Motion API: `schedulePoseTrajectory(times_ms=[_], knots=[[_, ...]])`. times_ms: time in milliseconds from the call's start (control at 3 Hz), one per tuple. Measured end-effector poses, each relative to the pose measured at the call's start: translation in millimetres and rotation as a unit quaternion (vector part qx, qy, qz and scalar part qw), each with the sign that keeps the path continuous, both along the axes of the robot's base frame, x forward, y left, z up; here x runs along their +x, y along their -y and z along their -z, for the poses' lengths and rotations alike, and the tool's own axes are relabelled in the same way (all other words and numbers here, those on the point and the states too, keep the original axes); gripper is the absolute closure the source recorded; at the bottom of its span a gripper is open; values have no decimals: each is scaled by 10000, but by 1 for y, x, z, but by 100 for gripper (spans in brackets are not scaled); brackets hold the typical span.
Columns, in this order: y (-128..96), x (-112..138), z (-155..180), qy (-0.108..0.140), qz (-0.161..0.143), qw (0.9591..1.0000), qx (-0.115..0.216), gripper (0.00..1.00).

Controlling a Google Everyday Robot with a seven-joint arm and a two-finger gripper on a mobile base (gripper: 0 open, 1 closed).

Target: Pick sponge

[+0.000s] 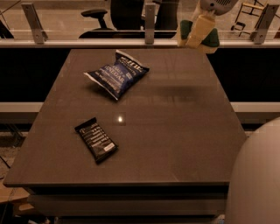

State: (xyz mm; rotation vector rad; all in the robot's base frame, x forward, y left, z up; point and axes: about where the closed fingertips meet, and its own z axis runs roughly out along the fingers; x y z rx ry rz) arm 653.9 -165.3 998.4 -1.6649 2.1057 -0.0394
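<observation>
white gripper (pixel 197 31) top right; sponge (pixel 213 40) green-yellow; chip bag (pixel 117 74) blue; wrapper (pixel 96 139) black

Dark table (pixel 175 144), office chair (pixel 124 13) behind glass railing (pixel 87 43).

The small rectangular sponge (pixel 197 33) — pale yellow foam with a dark green scouring layer showing at its edges — hangs tilted in the air at the upper right, lifted clear above the far right part of the brown table (pixel 175 144) (touching nothing there). The gripper (pixel 203 18) clamps it from above.
</observation>
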Motion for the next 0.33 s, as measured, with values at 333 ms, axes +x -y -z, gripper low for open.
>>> schedulePoseTrajectory(times_ms=[333], knots=[[0, 1, 7, -59, -71, 9999, 77, 100]])
